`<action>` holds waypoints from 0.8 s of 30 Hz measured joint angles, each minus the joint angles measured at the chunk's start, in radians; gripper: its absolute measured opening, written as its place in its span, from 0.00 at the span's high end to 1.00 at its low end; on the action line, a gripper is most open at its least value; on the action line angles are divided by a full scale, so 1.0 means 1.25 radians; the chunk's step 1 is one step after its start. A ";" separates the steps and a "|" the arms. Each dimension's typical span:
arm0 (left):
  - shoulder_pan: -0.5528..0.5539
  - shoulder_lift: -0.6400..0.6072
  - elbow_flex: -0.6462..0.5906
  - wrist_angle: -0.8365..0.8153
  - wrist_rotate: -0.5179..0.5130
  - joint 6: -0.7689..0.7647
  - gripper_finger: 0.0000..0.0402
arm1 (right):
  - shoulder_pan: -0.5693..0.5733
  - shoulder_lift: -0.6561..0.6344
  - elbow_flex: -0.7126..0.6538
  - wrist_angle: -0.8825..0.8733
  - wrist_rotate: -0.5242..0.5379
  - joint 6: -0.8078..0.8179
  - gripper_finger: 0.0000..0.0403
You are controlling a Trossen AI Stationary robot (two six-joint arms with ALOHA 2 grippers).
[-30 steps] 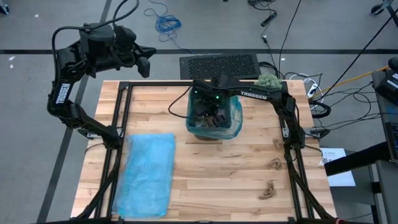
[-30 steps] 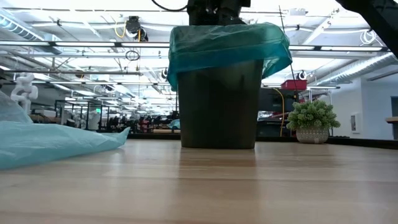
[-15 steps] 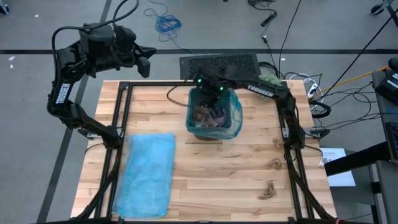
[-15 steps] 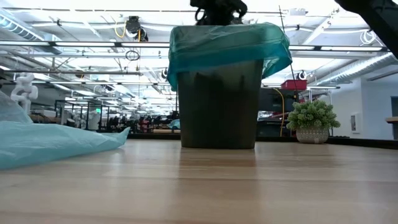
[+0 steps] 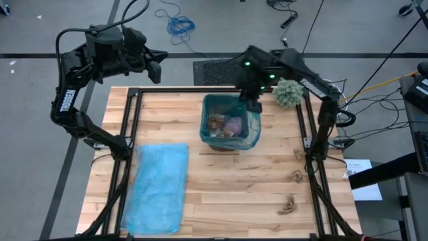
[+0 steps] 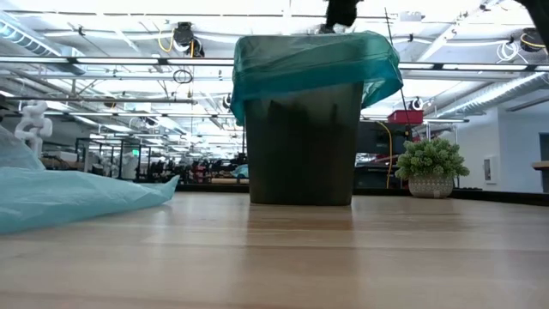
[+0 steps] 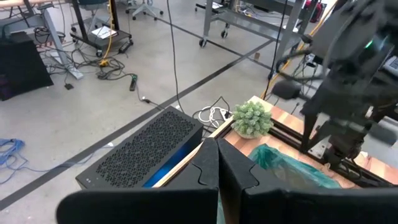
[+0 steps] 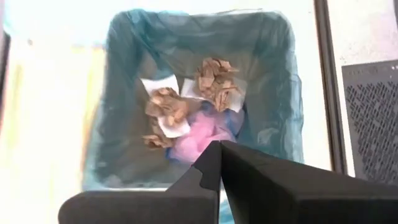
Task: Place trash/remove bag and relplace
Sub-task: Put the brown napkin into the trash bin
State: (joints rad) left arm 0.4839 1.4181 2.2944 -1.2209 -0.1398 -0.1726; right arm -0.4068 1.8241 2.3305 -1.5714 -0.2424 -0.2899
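A dark bin (image 5: 229, 127) lined with a teal bag (image 6: 313, 60) stands at the table's far middle. Inside lie brown paper wads (image 8: 214, 81), white scraps (image 8: 158, 86) and a lilac-pink piece (image 8: 199, 134). My right gripper (image 5: 254, 104) is shut and empty, above the bin's far right rim; it also shows in the right wrist view (image 8: 219, 149) and at the top of the low view (image 6: 341, 13). My left gripper (image 5: 158, 68) is shut and empty, held high beyond the table's far left corner (image 7: 217, 149).
A spare light-blue bag (image 5: 160, 184) lies flat at the near left. Three loose brown wads (image 5: 295, 177) lie along the right side. A small green potted plant sits at the far right edge. A black perforated box (image 5: 235, 70) stands behind the table.
My right gripper has risen out of the bin, where it reached in a second ago, and gone toward the table's far right corner. The trash in the bin now shows uncovered.
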 joint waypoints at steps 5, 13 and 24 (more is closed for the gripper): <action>0.000 0.000 0.000 0.000 0.000 0.002 1.00 | 0.001 -0.063 -0.055 0.002 -0.016 0.130 1.00; 0.000 0.000 0.000 0.000 -0.006 0.003 1.00 | 0.078 -0.208 -0.334 0.001 -0.063 0.352 1.00; 0.000 0.000 0.000 0.000 -0.006 0.005 1.00 | 0.367 -0.463 -0.691 0.000 -0.049 0.940 1.00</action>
State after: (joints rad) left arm 0.4843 1.4183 2.2944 -1.2203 -0.1474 -0.1663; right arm 0.0525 1.2449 1.4666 -1.5713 -0.3036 0.8850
